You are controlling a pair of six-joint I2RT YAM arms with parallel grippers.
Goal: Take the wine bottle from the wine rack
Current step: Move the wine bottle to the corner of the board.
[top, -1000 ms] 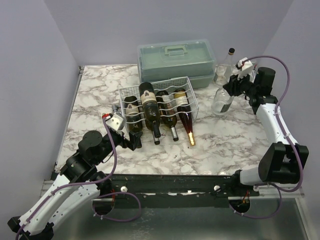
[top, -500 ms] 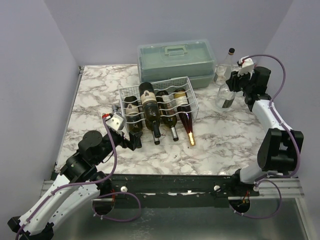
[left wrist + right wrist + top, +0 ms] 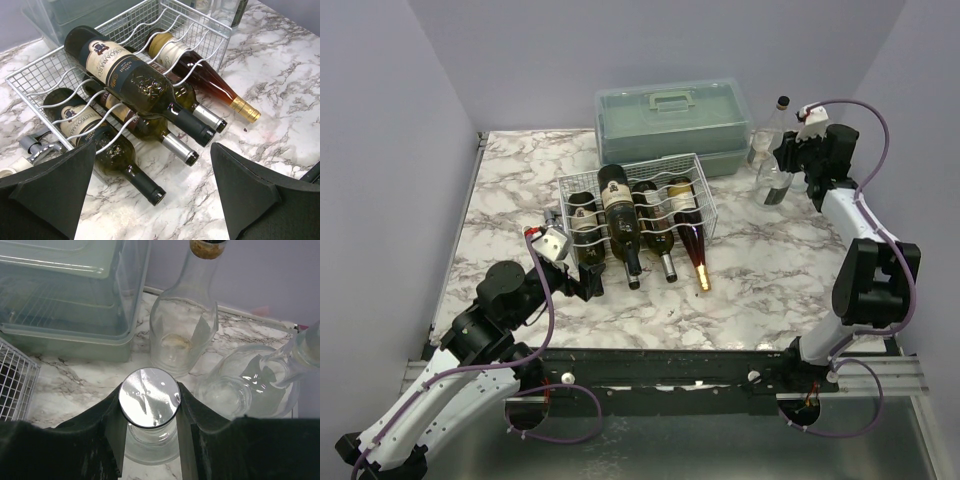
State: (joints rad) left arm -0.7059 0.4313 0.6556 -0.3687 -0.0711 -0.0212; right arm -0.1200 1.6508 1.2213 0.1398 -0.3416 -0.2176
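The white wire wine rack (image 3: 703,170) stands mid-table and holds several dark wine bottles with their necks pointing at me. One labelled wine bottle (image 3: 135,82) lies slanted on top of the others. An amber one (image 3: 202,77) fills the right groove, and a dark green one (image 3: 107,150) the left. My left gripper (image 3: 584,284) hangs open just in front of the necks, its fingers (image 3: 55,185) wide apart and touching nothing. Far right, my right gripper (image 3: 149,401) is shut on the neck of a clear glass bottle (image 3: 772,185) with a silver cap (image 3: 149,396).
A grey-green plastic case (image 3: 672,120) with a handle stands behind the rack. A clear corked bottle (image 3: 184,330) stands at the back right by the case, and another clear bottle (image 3: 250,385) sits close on the right. The purple wall rises right behind them.
My right arm has carried the clear bottle away from the rack toward the back right, up beside the corked bottle. The left arm and the rack's bottles have not moved.
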